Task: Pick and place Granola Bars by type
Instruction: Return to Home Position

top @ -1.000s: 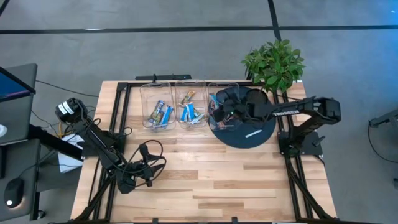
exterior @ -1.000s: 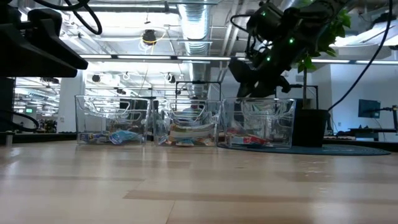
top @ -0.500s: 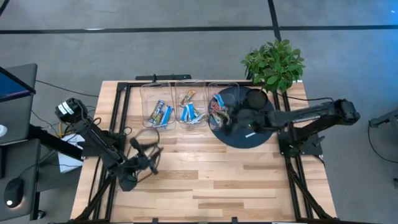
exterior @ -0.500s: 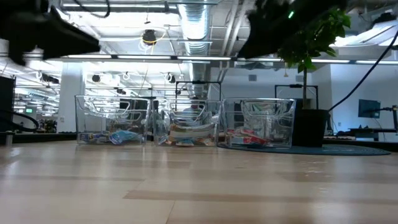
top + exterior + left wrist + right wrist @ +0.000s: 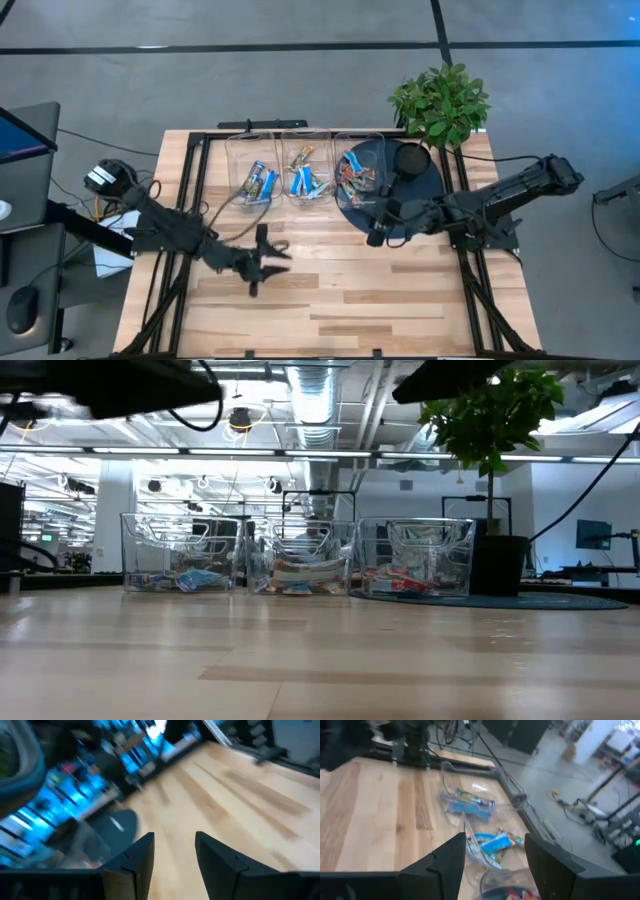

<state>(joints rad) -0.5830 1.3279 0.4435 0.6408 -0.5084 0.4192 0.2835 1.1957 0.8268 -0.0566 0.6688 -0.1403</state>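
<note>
Bars (image 5: 258, 183) all sorted into the three bins (image 5: 240, 150) along the tabletop's (image 5: 400, 290) far edge, looks finished. My left gripper (image 5: 266, 262) and right gripper (image 5: 376, 234) hang apart, empty.

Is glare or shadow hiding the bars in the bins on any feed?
High view: even light, no glare, bars show through the clear bins. Low view: bright ceiling lights behind, left arm and right arm are dark shapes at the top, reflections in the bin walls muddle the bars. Right wrist view: bars show past the open right tool.
</note>
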